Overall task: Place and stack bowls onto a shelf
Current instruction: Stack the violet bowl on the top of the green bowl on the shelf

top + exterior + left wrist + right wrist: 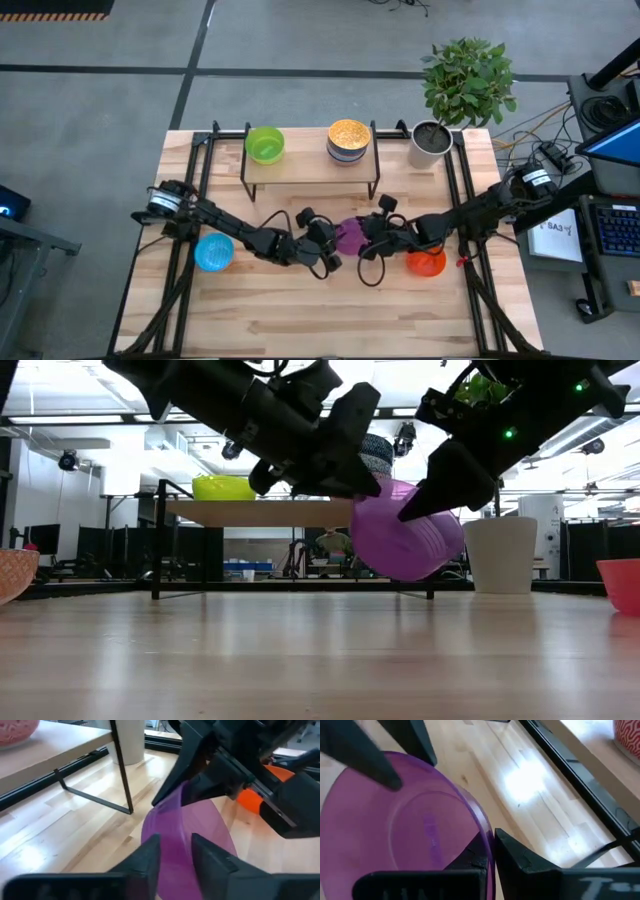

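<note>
The purple bowl [350, 237] hangs tilted above the table's middle [405, 540], between my two grippers. My left gripper [327, 242] meets it from the left and my right gripper [374, 236] from the right, the right shut on it, the left still closing. The shelf [310, 165] stands at the far side, carrying a green bowl [265, 144] and a gold-speckled bowl [348, 133] stacked on another one. A light blue bowl [214, 252] and an orange-red bowl [426, 263] sit on the table. An orange patterned bowl [12, 575] shows at the low view's left edge. My left gripper [176, 855] has the purple bowl's wall at the rim [175, 837] between its two fingers, one finger on each face. It comes from the table's left, slanting down. The bowl is lifted clear and tilted. My right gripper [489, 851] pinches the bowl's rim [481, 827] between its two fingers, on the side opposite my left gripper. It comes from the table's right, slanting down. The bowl hangs clear of the table [405, 555].
A grey plant pot [430, 143] with a leafy plant stands right of the shelf. The shelf's thin black legs [122, 775] are close behind the held bowl. Black frame rails [470, 250] run along both table sides. Bare wood lies toward the near edge [330, 320].
</note>
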